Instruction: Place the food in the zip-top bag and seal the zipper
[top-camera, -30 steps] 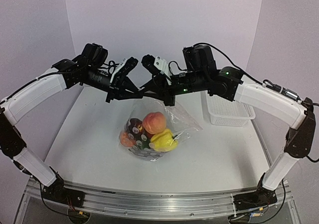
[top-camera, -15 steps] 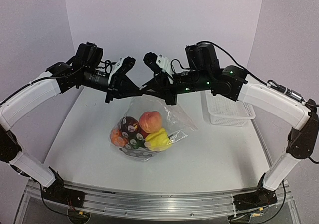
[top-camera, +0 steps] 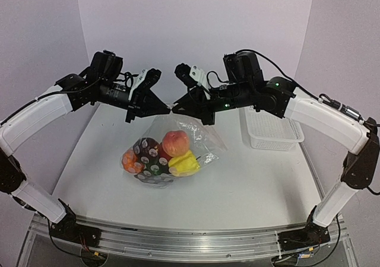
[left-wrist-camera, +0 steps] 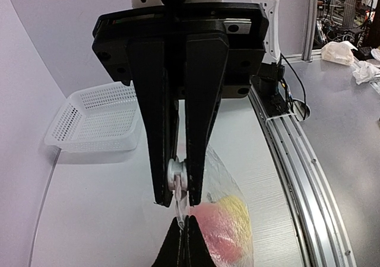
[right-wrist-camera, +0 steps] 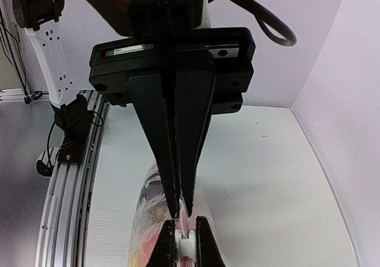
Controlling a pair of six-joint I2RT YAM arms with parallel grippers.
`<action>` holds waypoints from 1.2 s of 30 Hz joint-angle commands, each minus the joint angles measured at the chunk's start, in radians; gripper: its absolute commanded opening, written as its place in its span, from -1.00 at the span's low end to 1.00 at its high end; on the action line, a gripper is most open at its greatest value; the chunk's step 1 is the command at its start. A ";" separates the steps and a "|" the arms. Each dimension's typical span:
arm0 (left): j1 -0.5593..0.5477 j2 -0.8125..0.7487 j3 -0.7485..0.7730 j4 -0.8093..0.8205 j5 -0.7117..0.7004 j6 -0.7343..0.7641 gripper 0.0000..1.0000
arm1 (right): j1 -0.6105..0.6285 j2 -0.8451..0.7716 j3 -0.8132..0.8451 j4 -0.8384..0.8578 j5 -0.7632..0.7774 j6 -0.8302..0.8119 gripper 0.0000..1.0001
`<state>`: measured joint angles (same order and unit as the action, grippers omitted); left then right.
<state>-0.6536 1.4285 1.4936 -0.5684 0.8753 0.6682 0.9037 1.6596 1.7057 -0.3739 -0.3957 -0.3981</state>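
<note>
Above the middle of the counter (top-camera: 255, 184), the left end effector (top-camera: 167, 108) and the right end effector (top-camera: 177, 108) meet tip to tip, each clamped shut on the top edge of the zip-top bag (top-camera: 199, 137), with the tips no closer together than half a second ago. The food (top-camera: 155, 155) — peach, yellow, orange and dark purple pieces — sits in the bag's sagging bottom and has swung leftward since the earlier frame. The white perforated basket (top-camera: 273, 135) stands well apart at the right rear by the wall, with bare counter to the left of and in front of the bag.
</note>
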 commanded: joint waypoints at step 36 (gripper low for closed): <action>0.098 -0.014 0.070 -0.137 0.080 0.125 -0.38 | -0.006 0.074 0.226 -0.250 0.023 -0.086 -1.00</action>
<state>-0.5397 1.4357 1.5532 -0.6580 0.9413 0.7496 0.8815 1.7310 1.8616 -0.6263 -0.3865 -0.4740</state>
